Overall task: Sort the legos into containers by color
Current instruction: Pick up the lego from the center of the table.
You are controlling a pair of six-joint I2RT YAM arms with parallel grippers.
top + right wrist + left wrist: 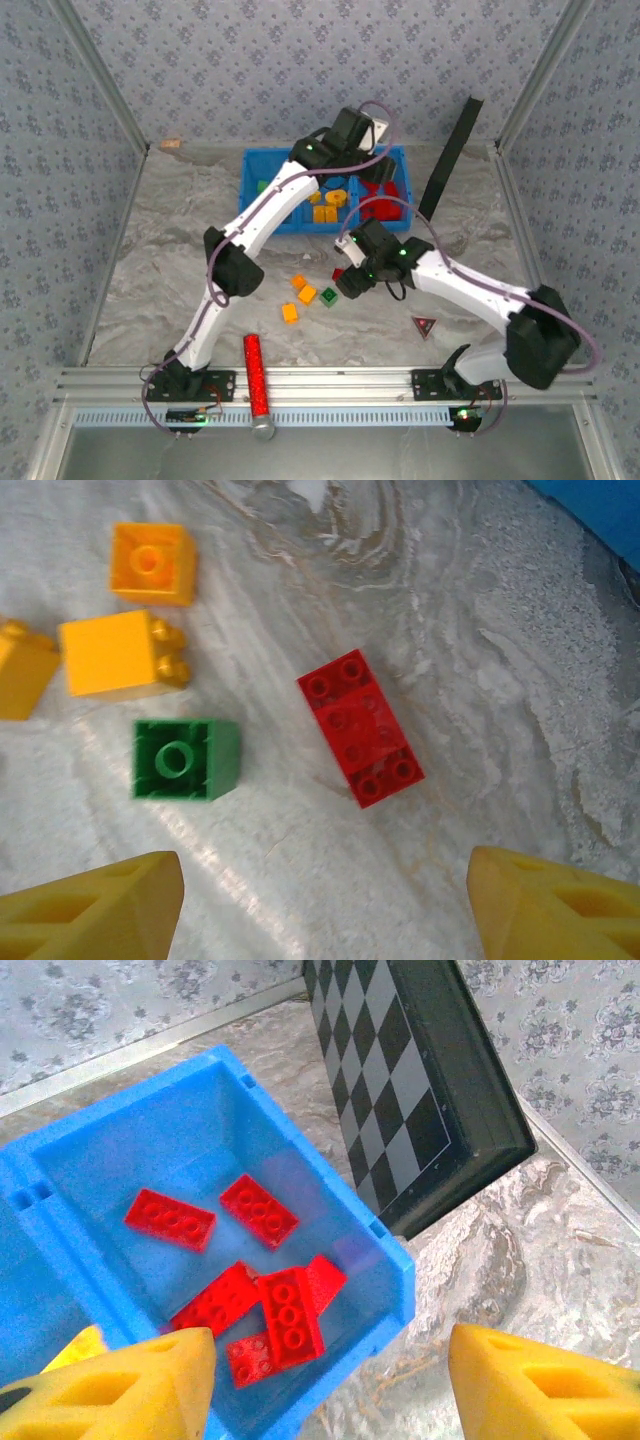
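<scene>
Jaws apart, right arm [470, 285] over lego [360, 727]

White arm links [270, 205] with black joints [228, 264]; purple cables [395, 125]; green lights [401, 253]; yellow gripper fingers [130, 1385]

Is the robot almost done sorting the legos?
Getting there. Done: several red bricks lie in one compartment of the blue bin, orange ones in the next. In hand: nothing; the left claw is open over the reds, the right claw open above a loose red brick. Left: that brick, a green brick and orange bricks on the table.
</scene>
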